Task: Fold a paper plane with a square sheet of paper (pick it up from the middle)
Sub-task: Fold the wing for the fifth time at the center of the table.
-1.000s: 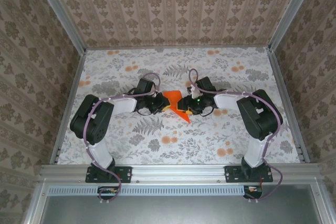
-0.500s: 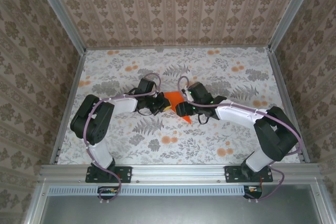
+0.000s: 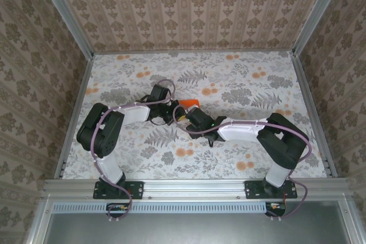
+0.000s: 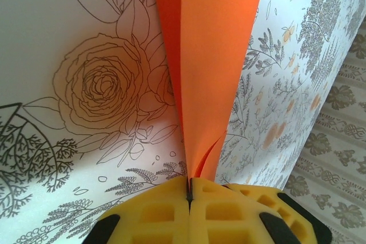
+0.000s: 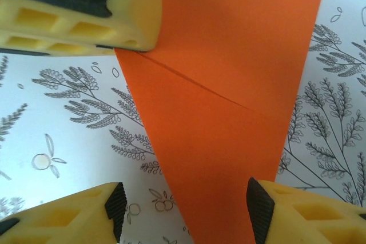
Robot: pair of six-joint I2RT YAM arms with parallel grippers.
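The square sheet of paper is bright orange and folded into a narrow, tapering wedge with a centre crease. My left gripper is shut on its left edge, the yellow pads pressed together on the layers. From above, a small orange patch of the paper shows between the two wrists, with the left gripper beside it. My right gripper stands open low over the paper, one fingertip on each side of the wedge. The left gripper's yellow finger touches the paper's upper left edge there.
The floral tablecloth covers the whole table. Metal rails and patterned walls close it in on three sides. Both arms meet near the table's middle, with their elbows spread outward.
My right arm has swung left and stretched low over the paper, hiding most of it from above. The left gripper has stayed in place, shut on the paper.
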